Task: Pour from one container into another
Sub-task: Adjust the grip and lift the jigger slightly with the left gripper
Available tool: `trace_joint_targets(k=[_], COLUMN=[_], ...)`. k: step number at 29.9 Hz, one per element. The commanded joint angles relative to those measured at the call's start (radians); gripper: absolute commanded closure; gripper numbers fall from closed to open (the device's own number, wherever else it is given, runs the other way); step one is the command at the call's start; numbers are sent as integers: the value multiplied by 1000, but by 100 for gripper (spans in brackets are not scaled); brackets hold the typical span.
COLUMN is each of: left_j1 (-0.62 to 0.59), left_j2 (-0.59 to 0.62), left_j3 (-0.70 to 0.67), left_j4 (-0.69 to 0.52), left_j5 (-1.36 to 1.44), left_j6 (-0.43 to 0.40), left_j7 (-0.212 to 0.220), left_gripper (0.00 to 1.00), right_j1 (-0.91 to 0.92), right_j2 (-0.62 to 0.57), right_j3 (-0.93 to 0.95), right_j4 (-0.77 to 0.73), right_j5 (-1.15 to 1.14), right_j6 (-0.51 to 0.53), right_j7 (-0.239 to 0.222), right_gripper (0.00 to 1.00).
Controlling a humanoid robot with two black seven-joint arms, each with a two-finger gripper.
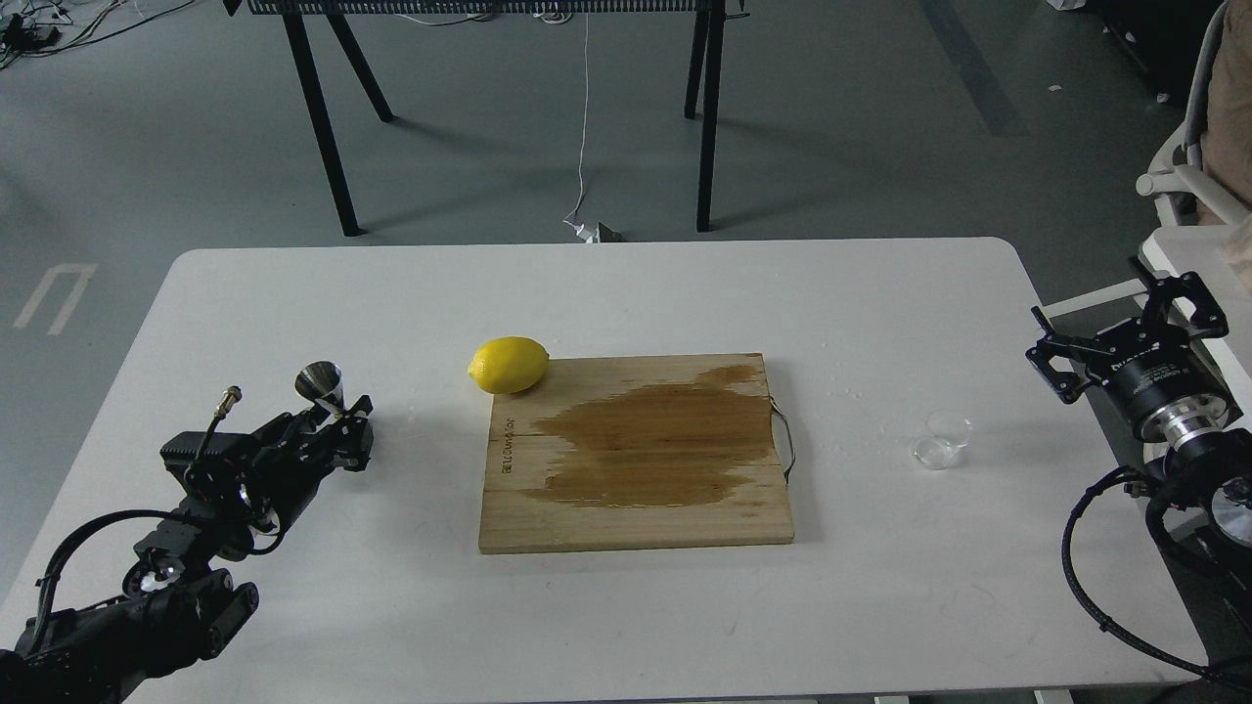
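Note:
The steel jigger (320, 383) stands upright on the white table (606, 293) at the left, its lower cone hidden behind my left gripper (331, 420). That gripper is mostly closed, with a finger on either side of the jigger's lower half; whether they touch it I cannot tell. The small clear cup (944, 439) stands on the table to the right of the board. My right gripper (1121, 329) hovers open beyond the table's right edge, apart from the cup, nothing between its fingers.
A wooden cutting board (636, 455) with a large wet stain lies mid-table, and a lemon (509, 365) rests at its far left corner. Water droplets dot the table near the cup. Black table legs (318, 117) stand on the floor behind.

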Motion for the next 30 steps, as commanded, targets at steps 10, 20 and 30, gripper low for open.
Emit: trace_joint_targets(k=[10, 20, 30], left_j1=[-6, -8, -19], left_j2=[6, 6, 15], left_j3=[1, 1, 1], left_j4=[0, 0, 0], left_j5=[2, 0, 0], left_j6=[0, 0, 0], left_j7=[0, 0, 0], left_gripper=[88, 95, 95], right_j1=[-5, -6, -8], right_j2=[1, 2, 4], right_j3=[0, -2, -2], right_j4=[-5, -6, -6], right_j5=[0, 0, 0], right_j6=[0, 0, 0], right_j7=[0, 0, 0], right_gripper=[0, 0, 0])
